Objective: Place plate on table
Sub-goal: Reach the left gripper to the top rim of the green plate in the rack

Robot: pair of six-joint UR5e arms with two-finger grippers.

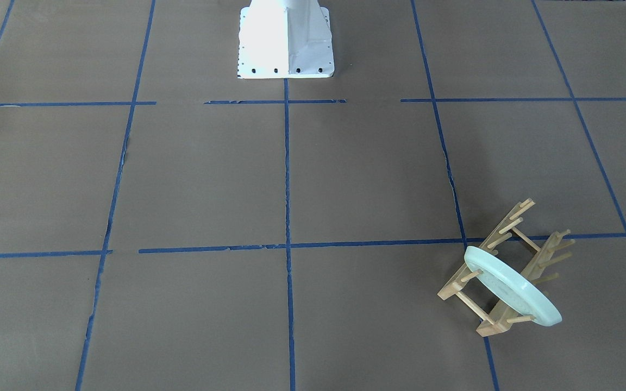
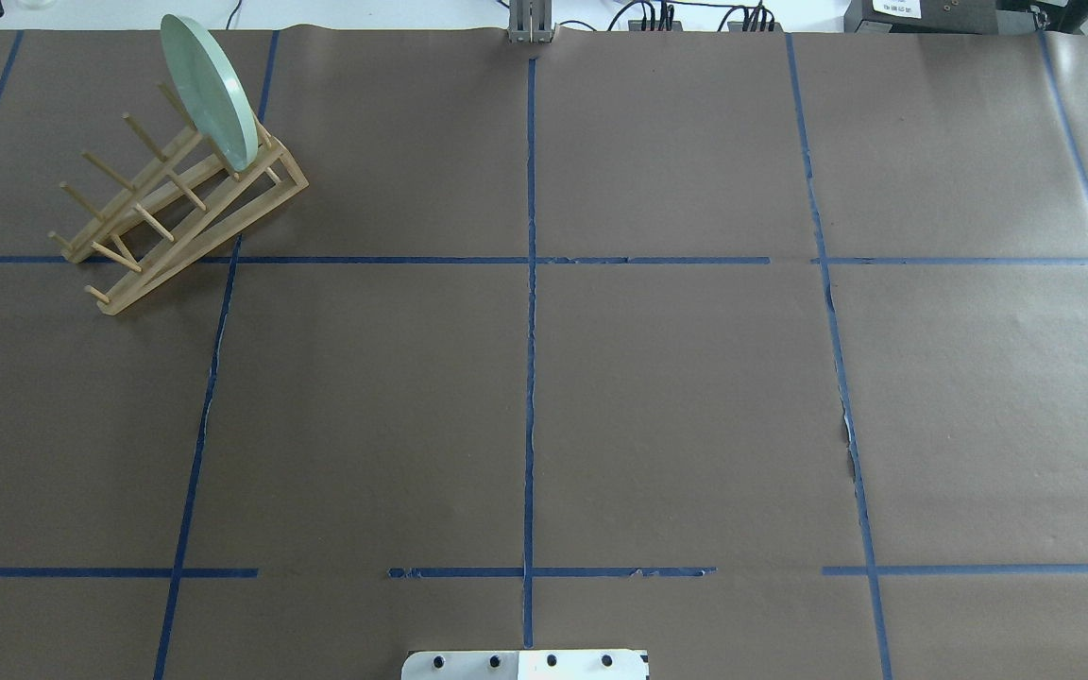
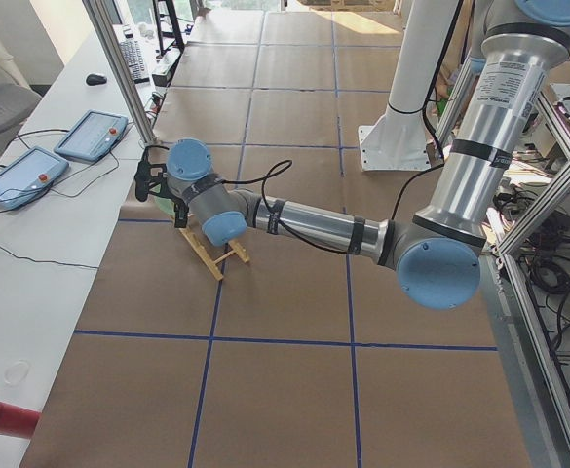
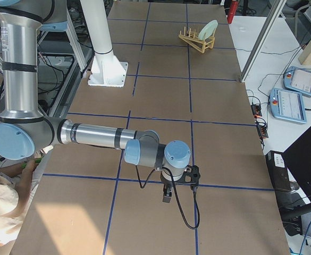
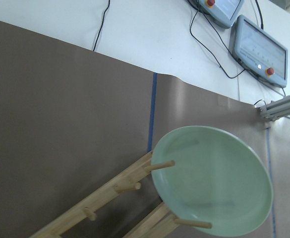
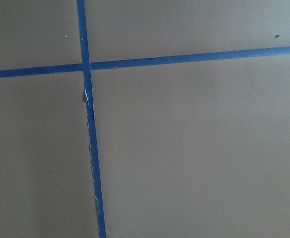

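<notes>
From the front I see the plate (image 1: 511, 285) standing tilted on edge in the rack (image 1: 500, 271), at 4 o'clock on the table (image 1: 210, 179). Its long axis runs from 10 to 4 o'clock, and its rim looks thick and pale mint.

From overhead it sits at 10 o'clock, almost edge-on as a thin ellipse running from 11 to 5 o'clock.

In the left view the left gripper (image 3: 150, 183) hovers near the rack and the wrist hides the plate. Its jaws stand open.

In the right view the plate is far off at 1 o'clock. The right gripper (image 4: 167, 195) hangs low over the table, well apart from it, and its jaws are open too.

The left wrist view shows the plate's glossy, hollow face turned toward me, with pegs crossing its rim at 9 and 6 o'clock.

The right wrist view shows only table.
</notes>
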